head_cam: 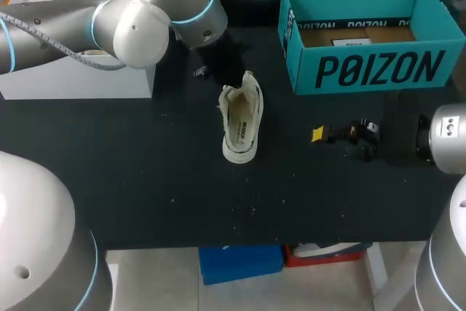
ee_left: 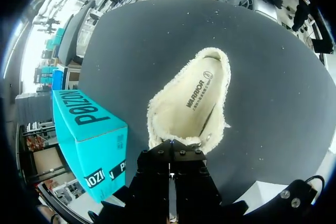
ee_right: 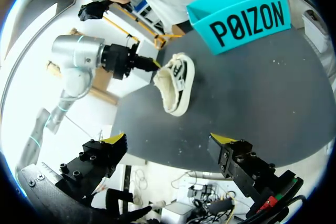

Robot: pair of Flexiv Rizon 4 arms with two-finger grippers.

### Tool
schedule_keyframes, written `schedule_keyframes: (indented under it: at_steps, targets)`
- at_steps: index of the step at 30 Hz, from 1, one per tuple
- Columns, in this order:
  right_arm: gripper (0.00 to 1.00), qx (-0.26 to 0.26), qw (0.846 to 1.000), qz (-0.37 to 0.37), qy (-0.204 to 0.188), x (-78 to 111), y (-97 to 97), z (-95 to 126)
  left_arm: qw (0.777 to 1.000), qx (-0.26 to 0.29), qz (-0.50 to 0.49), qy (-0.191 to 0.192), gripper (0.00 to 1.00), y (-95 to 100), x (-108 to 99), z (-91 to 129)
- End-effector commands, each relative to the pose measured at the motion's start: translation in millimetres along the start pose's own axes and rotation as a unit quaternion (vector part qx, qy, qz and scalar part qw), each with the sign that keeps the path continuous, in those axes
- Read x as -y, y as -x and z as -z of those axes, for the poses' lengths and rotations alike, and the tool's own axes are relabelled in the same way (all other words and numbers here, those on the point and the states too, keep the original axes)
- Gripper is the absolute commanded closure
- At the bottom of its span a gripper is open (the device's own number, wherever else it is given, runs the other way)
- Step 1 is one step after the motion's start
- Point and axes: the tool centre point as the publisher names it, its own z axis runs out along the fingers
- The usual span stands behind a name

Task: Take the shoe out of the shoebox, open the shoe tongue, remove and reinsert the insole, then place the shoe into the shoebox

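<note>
The left pincer (head_cam: 232,82) grips the probably light, soft shoe (head_cam: 242,125) by its floppy fleecy rim (the stiffer sole might hold surer), while the right pincer (ee_right: 169,139) gapes.

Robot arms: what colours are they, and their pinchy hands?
The left arm and right arm are fat, round, silver-grey tubes with thin light-blue rings at the joints. A grey cable runs along the left one. The right gripper is black and blocky with bright yellow fingertips; the left gripper is black too.
</note>
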Motion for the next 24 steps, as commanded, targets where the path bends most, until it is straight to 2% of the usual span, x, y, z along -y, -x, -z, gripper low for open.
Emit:
schedule_keyframes:
  at_steps: [1,10,16,20,24]
  targets:
    - [0.0,-0.001,1.0,0.0,0.0,0.0,-0.1,0.9,1.0,-0.007,0.0,-0.008,1.0,-6.1,1.4,-2.3]
    - [0.0,-0.001,1.0,0.0,0.0,0.0,-0.1,0.9,0.999,-0.034,0.008,-0.032,1.0,-30.9,16.5,-21.2]
    - [0.0,-0.001,1.0,0.0,0.0,0.0,-0.1,0.9,0.999,-0.034,0.01,-0.041,1.0,-37.1,23.0,-27.5]
    - [0.0,-0.001,1.0,0.0,0.0,0.0,-0.1,0.9,0.999,-0.022,0.003,-0.048,1.0,-33.9,26.2,-24.0]
    - [0.0,-0.001,1.0,0.0,0.0,0.0,-0.1,0.9,0.998,0.006,0.001,-0.057,1.0,-24.3,32.0,-4.5]
